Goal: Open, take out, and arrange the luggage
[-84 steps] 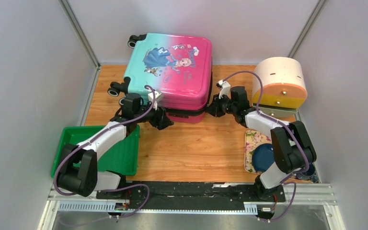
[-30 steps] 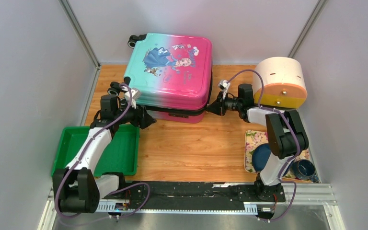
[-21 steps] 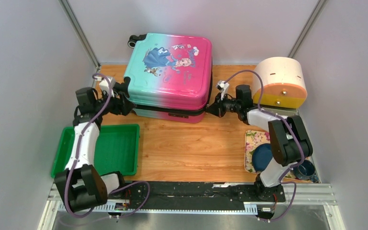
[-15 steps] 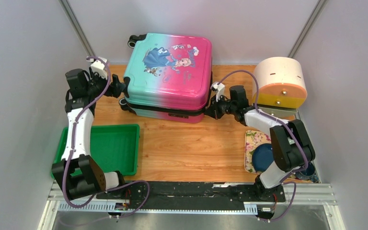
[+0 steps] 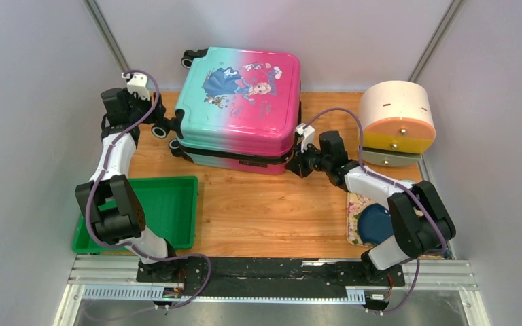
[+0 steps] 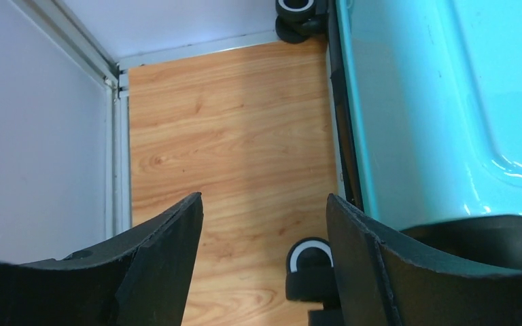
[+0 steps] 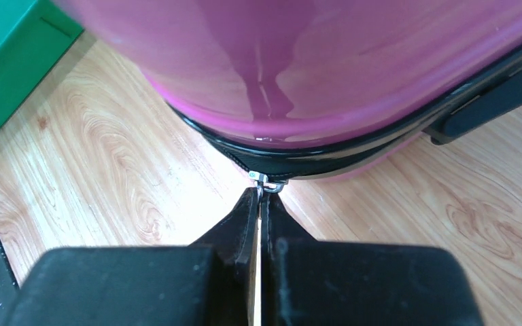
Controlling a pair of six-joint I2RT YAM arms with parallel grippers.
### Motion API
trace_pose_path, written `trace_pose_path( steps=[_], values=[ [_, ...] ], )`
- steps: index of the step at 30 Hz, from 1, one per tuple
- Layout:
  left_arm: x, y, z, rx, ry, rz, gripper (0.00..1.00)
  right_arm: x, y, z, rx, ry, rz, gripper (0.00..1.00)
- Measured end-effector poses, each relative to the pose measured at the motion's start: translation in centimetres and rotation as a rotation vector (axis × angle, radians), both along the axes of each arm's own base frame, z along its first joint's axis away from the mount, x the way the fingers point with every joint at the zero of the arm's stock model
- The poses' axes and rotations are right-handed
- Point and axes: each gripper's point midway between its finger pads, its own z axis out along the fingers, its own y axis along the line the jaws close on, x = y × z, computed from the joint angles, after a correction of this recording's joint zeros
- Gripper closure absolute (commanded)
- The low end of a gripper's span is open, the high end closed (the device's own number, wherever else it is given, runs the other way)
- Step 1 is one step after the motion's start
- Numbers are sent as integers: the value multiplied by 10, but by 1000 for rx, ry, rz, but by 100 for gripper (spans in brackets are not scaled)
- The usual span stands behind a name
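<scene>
only the right wrist view shows the right tool (image 7: 259, 198) clamped on the luggage (image 7: 326, 75) zip pull (image 7: 266, 182); left tool (image 6: 263, 207) gapes near a wheel (image 6: 309, 258).

The wooden table (image 5: 272, 204) carries the luggage (image 5: 241, 109) at far centre, a green tray (image 5: 170, 210) near left, a round container (image 5: 397, 115) far right, and seemingly a floral mat (image 5: 353, 217) near right.
</scene>
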Motion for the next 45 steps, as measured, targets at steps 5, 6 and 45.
trace_pose_path(
  steps=[5, 6, 45],
  values=[
    [6, -17, -3, 21, -9, -89, 39, -8, 9, 1, -11, -32, -30, 100],
    [5, -22, -3, 21, -14, -107, 41, -8, 10, 2, -11, -33, -39, 100],
    [-141, -143, -9, 196, 281, -935, 14, 33, -84, 11, -132, 55, -294, 100]
  ],
)
